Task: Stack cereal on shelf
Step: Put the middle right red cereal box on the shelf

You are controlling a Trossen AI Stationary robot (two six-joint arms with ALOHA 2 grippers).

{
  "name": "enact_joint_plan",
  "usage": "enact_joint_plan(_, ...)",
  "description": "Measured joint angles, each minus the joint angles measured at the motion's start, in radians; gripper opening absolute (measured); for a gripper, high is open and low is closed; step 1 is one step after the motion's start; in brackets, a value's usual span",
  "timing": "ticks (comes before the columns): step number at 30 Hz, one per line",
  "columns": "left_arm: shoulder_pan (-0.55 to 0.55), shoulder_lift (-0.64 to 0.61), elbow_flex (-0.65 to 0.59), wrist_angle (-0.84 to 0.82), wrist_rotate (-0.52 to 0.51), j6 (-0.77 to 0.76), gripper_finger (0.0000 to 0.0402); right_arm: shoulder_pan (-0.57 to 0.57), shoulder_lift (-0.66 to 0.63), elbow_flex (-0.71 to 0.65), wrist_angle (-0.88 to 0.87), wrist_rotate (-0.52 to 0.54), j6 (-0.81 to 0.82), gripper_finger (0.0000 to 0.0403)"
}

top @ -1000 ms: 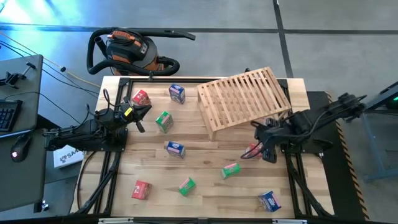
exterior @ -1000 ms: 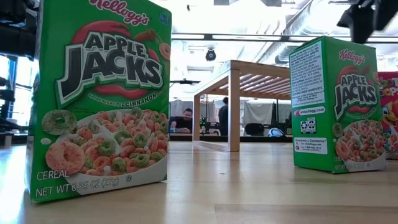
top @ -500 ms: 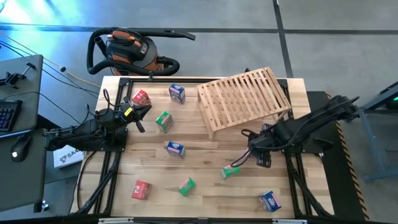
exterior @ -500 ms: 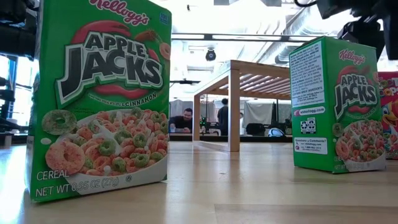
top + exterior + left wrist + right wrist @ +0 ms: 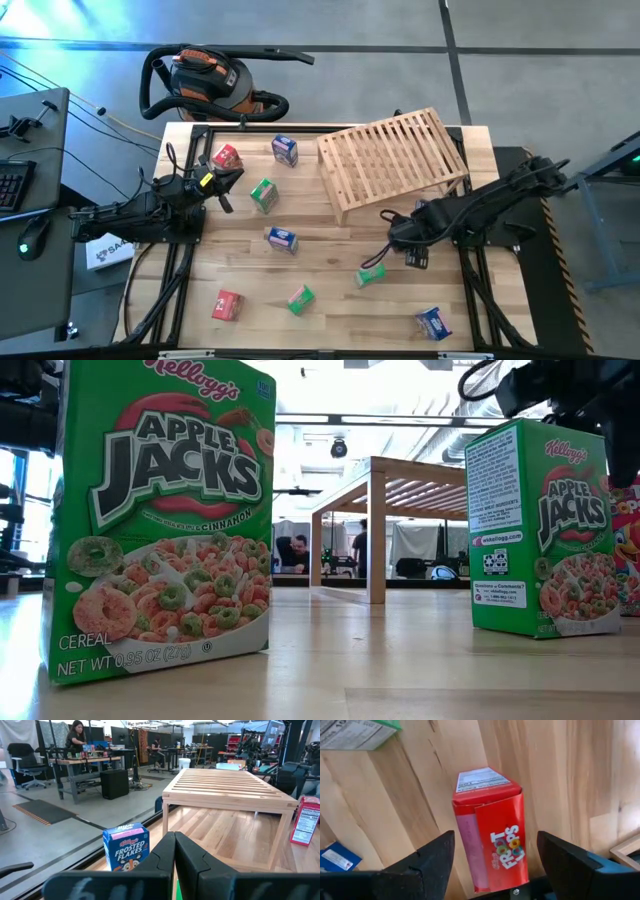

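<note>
At the table's left edge the left gripper waits with its fingers pressed together and nothing between them, close to a red cardboard cereal box and a green cardboard cereal box. Off the table's far left corner stands an orange-and-black shop vacuum with a black hose. A blue cardboard cereal box stands near the far edge, just left of the shelf, and a second blue cereal box lies mid-table. Toward the near edge sit another red cereal box and another green cereal box. The light wooden slatted shelf stands tilted at the far right of the flat plank tabletop. Just in front of the shelf, the right gripper hangs above a red Froot Loops cereal box; its fingers stand spread on either side of the box without touching it, and from above the arm hides this box. A third green cereal box lies just beside that gripper, and a third blue cereal box sits by the near right corner.
</note>
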Motion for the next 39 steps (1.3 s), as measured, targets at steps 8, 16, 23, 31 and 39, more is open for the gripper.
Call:
enact_joint_plan(8,0.000,0.000,0.000,0.000,0.000,0.000,0.0001,0.000,0.026,0.000,0.029,-0.052,-0.004,0.0245)
enact_joint_plan(16,0.000,0.000,0.000,0.000,0.000,0.000,0.0001,0.000,0.026,0.000,0.046,-0.054,-0.001,0.0188)
enact_joint_plan(23,0.000,0.000,0.000,0.000,0.000,0.000,0.0001,0.000,0.026,0.002,0.053,-0.061,0.003,0.0157)
enact_joint_plan(31,0.000,0.000,0.000,0.000,0.000,0.000,0.0001,-0.033,0.026,0.116,0.013,-0.155,-0.008,0.0154)
enact_joint_plan(39,0.000,0.000,0.000,0.000,0.000,0.000,0.0001,-0.114,0.026,0.412,-0.153,-0.133,-0.088,0.0154)
